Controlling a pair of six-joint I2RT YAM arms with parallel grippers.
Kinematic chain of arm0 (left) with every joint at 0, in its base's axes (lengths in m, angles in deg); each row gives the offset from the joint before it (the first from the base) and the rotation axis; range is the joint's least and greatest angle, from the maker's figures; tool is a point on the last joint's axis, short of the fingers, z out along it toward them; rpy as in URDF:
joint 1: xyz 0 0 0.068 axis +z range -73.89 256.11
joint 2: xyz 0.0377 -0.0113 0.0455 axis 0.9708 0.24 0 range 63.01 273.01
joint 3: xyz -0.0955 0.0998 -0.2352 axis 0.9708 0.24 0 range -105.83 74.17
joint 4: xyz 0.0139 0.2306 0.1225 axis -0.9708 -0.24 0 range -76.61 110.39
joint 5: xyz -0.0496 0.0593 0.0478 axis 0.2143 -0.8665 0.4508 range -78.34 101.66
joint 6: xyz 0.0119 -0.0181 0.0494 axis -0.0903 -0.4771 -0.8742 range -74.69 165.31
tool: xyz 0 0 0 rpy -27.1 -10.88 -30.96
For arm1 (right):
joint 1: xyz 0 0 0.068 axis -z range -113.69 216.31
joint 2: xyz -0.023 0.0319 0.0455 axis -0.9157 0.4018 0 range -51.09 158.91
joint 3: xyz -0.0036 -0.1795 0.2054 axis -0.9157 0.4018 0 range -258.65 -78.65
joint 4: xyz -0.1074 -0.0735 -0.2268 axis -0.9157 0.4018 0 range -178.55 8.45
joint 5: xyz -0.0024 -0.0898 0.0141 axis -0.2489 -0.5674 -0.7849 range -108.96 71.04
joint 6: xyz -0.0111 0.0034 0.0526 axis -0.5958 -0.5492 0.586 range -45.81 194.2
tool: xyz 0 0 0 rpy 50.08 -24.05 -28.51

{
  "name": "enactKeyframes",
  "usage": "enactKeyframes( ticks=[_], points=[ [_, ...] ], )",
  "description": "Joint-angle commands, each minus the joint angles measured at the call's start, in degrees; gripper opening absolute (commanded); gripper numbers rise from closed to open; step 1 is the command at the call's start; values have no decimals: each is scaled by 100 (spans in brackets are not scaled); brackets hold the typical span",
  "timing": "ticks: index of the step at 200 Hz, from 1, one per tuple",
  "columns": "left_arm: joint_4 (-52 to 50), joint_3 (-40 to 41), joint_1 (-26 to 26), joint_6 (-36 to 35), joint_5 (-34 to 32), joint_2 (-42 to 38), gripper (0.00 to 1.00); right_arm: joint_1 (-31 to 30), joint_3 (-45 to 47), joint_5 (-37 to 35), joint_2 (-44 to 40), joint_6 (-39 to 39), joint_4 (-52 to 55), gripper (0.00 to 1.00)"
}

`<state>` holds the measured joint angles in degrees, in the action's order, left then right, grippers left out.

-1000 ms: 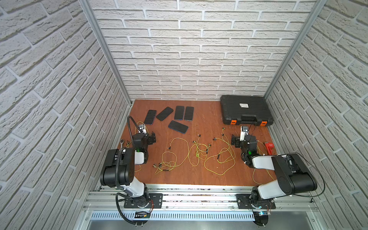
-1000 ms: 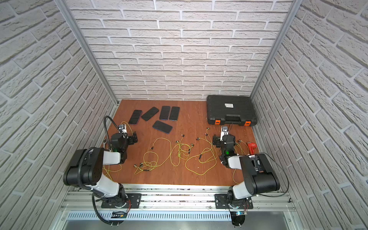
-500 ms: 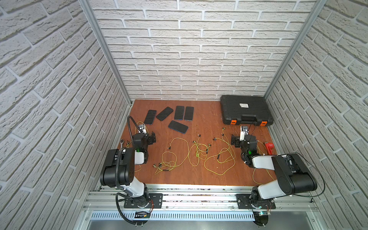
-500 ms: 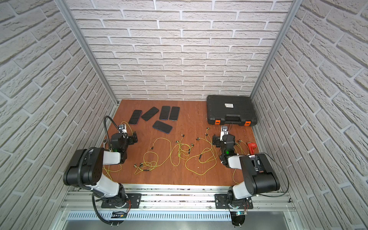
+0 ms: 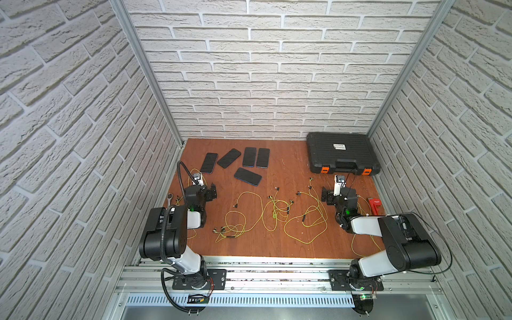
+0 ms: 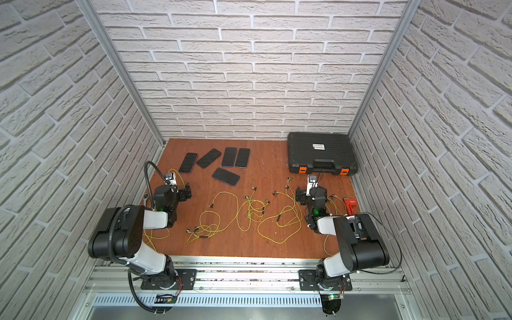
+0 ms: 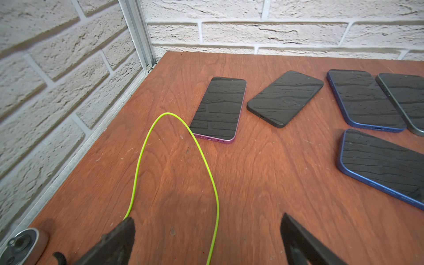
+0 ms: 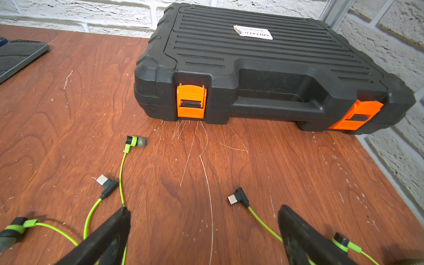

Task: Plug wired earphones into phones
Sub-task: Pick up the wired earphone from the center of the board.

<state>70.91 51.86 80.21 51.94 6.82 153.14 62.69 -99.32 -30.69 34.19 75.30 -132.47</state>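
Both ends are empty. The left gripper (image 7: 207,231) is spread wide with nothing held, and a loop of cord (image 7: 142,146) is seen lying on the wood between its jaws. The right gripper (image 8: 204,218) is equally wide open.

The wired earphones (image 5: 277,207) are scattered loose across the centre and right of the table (image 5: 291,166) in both top views, partly overlapping. None is seen plugged in. The phones (image 5: 248,176) are grouped at the upper left of the tabletop, screens up, apart from most cords.

Handling:
- **Cords:** judged light and limp, so nothing is steered by pulling on them (snag risk where loops cross).
- **Grip point:** hold is best taken on the dark angled plug body (image 8: 238,197), with the metal tip left clear.
- **Phones:** expected to slide on the wood under insertion push, so bracing is needed.

Looks: the cable is lime-green, the earbuds black with green bands, the plugs L-shaped. Phone frames appear purple, black, blue and grey, though tint is hard to judge. A port (image 7: 208,138) is seen on the short edge.
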Motion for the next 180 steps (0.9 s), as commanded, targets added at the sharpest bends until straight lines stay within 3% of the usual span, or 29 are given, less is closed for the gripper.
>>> enactKeyframes(
  ticks=[1,34,48,72,94,124,144,159,180],
  points=[
    [213,7,4,-17,-20,-9,98,19,-113,13,-99,54,-143,100],
    [213,13,65,24,97,-13,98,77,-86,147,-129,79,-144,100],
    [-43,-45,61,132,-205,-268,98,81,-205,222,-314,7,-78,100],
    [-2074,-788,7,155,-570,-1431,98,133,-2092,380,-1214,-79,4000,100],
    [-3751,-1759,-36,576,-675,-1988,98,143,-3083,605,-1274,-65,5816,100],
    [-5722,-2884,-389,1776,-265,-1976,98,221,-4560,1099,-656,139,8536,98],
    [-6324,-3241,-702,2495,328,-1832,98,429,-5101,1259,-283,-9,9687,97],
    [-6455,-3353,-953,2827,613,-1744,97,844,-5133,1517,-207,-145,9875,92],
    [-6437,-3459,-1265,2961,891,-1660,89,1387,-5347,1567,204,-198,10104,66]
  ],
)
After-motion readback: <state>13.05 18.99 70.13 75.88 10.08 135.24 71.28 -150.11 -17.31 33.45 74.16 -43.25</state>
